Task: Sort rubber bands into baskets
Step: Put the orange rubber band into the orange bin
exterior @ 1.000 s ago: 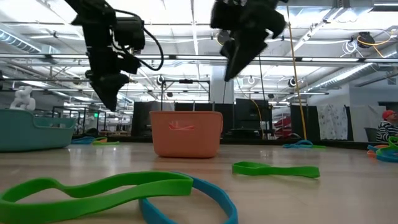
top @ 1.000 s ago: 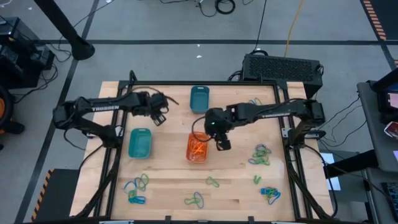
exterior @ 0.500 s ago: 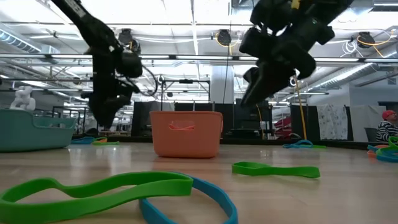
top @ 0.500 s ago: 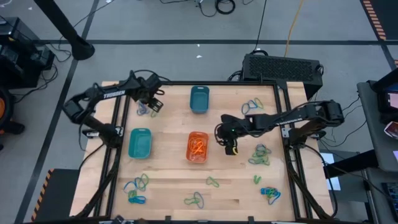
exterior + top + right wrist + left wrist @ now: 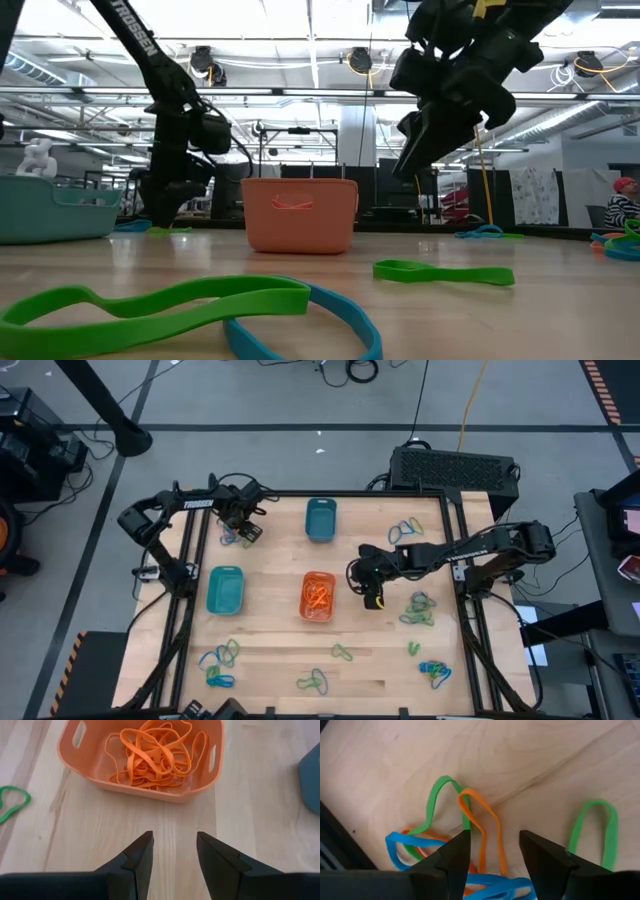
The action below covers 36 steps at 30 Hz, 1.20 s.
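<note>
White "TROSSEN" lettering runs along the left arm (image 5: pixel 190 506). The orange basket (image 5: pixel 317 597) at table centre holds a tangle of orange rubber bands (image 5: pixel 155 752). The right gripper (image 5: pixel 372 598), fingers parted and empty, hangs just right of it. The left gripper (image 5: pixel 246 530), released, is low over a green, orange and blue band cluster (image 5: pixel 455 845) at the far left.

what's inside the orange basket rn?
The orange basket holds a loose tangle of orange rubber bands, with no other colour visible among them. Bare floor shows around the tangle, but whatever lies beneath it is covered. The right gripper is open and empty, beside the basket.
</note>
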Each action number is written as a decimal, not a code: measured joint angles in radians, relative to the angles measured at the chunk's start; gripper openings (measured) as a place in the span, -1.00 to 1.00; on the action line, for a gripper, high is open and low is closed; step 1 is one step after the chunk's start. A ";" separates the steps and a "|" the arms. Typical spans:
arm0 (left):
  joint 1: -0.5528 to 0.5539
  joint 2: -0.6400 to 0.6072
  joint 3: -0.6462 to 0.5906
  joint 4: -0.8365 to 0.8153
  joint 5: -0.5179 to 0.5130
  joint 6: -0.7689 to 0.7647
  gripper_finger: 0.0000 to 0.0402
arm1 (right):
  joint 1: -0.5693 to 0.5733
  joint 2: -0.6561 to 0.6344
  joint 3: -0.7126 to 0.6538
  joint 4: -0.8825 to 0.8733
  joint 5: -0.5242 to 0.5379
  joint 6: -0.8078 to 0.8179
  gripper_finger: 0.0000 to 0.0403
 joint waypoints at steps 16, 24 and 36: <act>0.053 -0.015 0.009 -0.004 0.078 0.075 -0.95 | 0.000 0.001 0.000 0.004 0.000 0.024 -0.29; 0.012 -0.205 0.007 -0.027 0.088 0.070 -0.98 | 0.000 0.001 0.000 0.011 0.000 0.027 -0.29; -0.182 -0.404 0.009 0.019 0.307 0.039 -0.99 | 0.000 0.002 0.000 0.071 0.000 0.024 -0.29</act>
